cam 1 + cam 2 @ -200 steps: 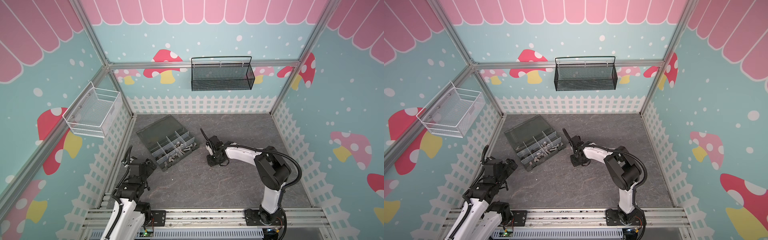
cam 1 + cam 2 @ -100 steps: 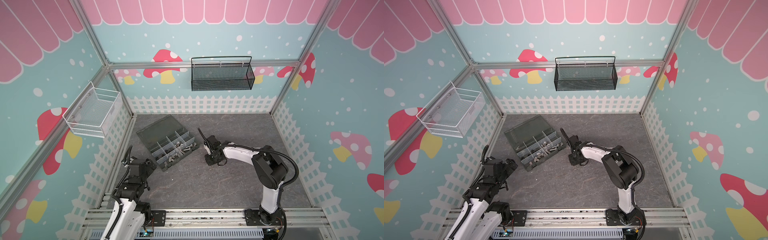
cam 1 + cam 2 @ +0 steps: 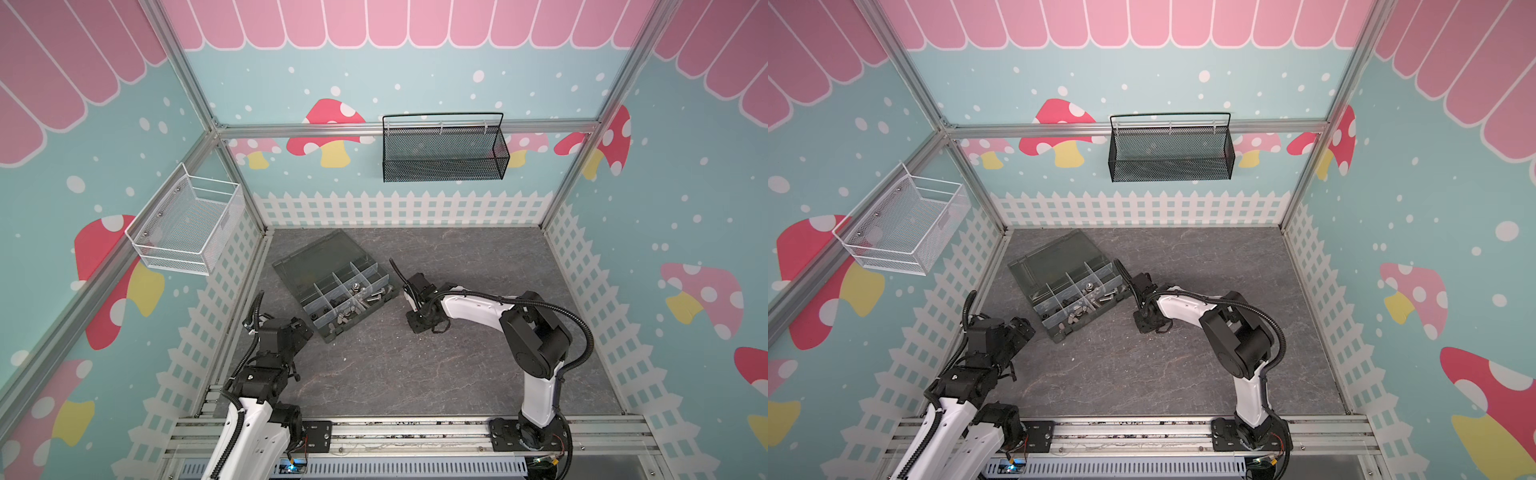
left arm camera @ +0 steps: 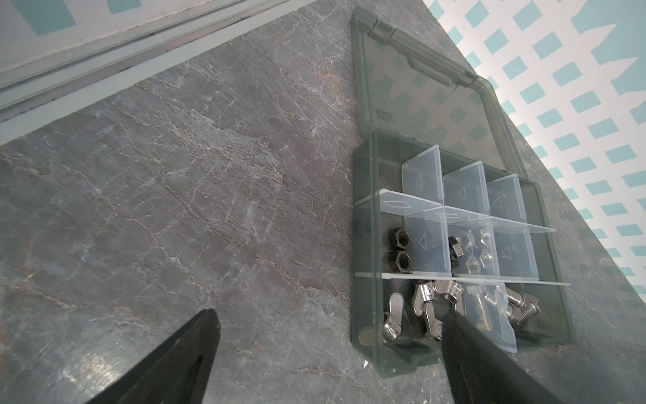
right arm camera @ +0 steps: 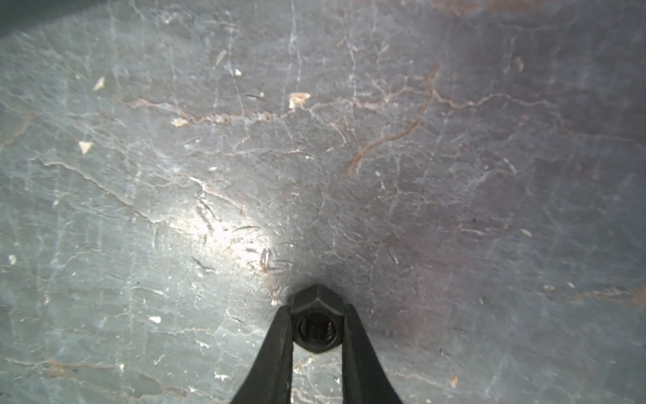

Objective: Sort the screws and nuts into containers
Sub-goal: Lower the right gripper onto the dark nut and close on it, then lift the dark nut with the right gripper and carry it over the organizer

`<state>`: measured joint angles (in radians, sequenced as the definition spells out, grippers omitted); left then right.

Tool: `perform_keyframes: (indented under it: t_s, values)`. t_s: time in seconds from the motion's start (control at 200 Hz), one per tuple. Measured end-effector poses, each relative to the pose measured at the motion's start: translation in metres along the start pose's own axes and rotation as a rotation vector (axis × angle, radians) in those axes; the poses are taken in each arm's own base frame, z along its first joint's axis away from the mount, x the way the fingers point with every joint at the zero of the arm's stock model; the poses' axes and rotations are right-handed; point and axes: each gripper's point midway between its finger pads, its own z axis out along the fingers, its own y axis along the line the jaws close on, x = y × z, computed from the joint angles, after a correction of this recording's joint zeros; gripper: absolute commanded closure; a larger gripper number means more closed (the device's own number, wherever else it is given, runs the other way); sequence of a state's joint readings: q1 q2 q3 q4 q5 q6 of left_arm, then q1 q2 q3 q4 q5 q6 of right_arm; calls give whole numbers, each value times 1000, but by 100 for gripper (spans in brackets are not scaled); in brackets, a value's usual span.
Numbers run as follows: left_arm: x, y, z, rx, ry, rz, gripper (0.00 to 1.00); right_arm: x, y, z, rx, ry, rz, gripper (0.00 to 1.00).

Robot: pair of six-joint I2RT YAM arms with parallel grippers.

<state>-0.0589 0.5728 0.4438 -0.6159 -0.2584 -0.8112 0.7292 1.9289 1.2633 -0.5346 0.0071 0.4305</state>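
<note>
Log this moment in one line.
left gripper: open, near box | right gripper: shut on black nut, on table | box: open, part-filled

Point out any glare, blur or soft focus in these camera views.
Right wrist view: a bright glare patch on the table near the black nut, corners dim and soft. Left wrist view: organizer box sharp, fingers in dark silhouette, wall washed out. Both top views: evenly lit, no glare.
</note>
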Motion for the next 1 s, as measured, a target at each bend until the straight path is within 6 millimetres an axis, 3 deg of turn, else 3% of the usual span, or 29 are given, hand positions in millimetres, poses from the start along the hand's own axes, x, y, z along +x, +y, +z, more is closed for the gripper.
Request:
perform_keyframes:
  t_s: [0.165, 0.28, 0.605, 0.76, 0.86, 1.001]
  values:
    - [0, 0, 0, 1, 0, 0, 0, -5, 13, -3, -13, -16, -25, 93]
    - [0, 0, 0, 1, 0, -1, 0, -21, 33, -14, -27, -67, -62, 94]
    - [0, 0, 0, 1, 0, -1, 0, -81, 121, -68, -166, -314, -232, 95]
    - [0, 0, 0, 2, 1, -4, 0, -124, 163, -98, -252, -465, -292, 95]
    - [1, -1, 0, 7, 5, -9, 0, -144, 186, -98, -297, -513, -324, 96]
    - [1, -3, 0, 13, 8, -14, 0, -159, 213, -76, -328, -530, -374, 97]
